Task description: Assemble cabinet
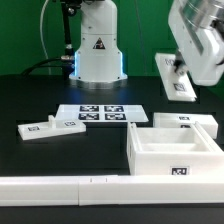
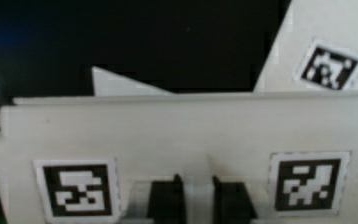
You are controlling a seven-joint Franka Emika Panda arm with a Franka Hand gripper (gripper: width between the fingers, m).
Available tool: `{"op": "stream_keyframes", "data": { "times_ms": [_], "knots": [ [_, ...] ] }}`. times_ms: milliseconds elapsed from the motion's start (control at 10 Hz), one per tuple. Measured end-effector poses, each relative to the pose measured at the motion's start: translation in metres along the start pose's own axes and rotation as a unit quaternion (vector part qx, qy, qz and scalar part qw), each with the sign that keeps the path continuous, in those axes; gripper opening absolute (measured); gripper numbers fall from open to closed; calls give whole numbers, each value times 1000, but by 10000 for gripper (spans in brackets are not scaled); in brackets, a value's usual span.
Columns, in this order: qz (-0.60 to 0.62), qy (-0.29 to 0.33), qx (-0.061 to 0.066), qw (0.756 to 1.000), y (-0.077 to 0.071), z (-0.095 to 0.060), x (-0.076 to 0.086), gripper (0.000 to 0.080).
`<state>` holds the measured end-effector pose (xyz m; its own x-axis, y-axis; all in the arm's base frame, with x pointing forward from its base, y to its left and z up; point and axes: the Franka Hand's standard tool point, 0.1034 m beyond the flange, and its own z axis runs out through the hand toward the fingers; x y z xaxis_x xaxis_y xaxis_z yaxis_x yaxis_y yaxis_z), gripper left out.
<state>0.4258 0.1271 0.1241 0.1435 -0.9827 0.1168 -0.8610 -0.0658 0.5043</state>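
In the exterior view my gripper [image 1: 174, 70] hangs in the air at the upper right, shut on a flat white cabinet panel [image 1: 178, 84] that carries a tag. The wrist view shows that panel [image 2: 176, 130] close up with two tags, and a thin white strip of it is pinched between my dark fingers [image 2: 162, 200]. The open white cabinet box [image 1: 172, 150] stands on the black table below, toward the exterior view's right, with a tag on its front wall. Another flat white panel [image 1: 50, 127] with a small peg lies at the exterior view's left.
The marker board [image 1: 100, 113] lies mid-table before the robot base [image 1: 98, 50]. A long white rail [image 1: 70, 186] runs along the front edge. A white tagged part [image 1: 186, 123] sits right behind the box. Past the held panel the wrist view shows another white tagged surface [image 2: 327, 60].
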Motion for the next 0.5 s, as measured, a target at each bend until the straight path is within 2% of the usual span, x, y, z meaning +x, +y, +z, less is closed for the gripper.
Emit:
{"op": "stream_keyframes", "data": {
  "times_ms": [100,200,300,400,500],
  "knots": [
    [2,2,-33,999,-4,-14,12,64],
    [3,3,-27,1000,-14,-14,10,64],
    [0,2,-15,1000,-14,-14,7,64],
    [-1,2,-16,1000,-13,-14,7,64],
    [-2,1,-1,1000,-18,-14,5,64]
  ]
}}
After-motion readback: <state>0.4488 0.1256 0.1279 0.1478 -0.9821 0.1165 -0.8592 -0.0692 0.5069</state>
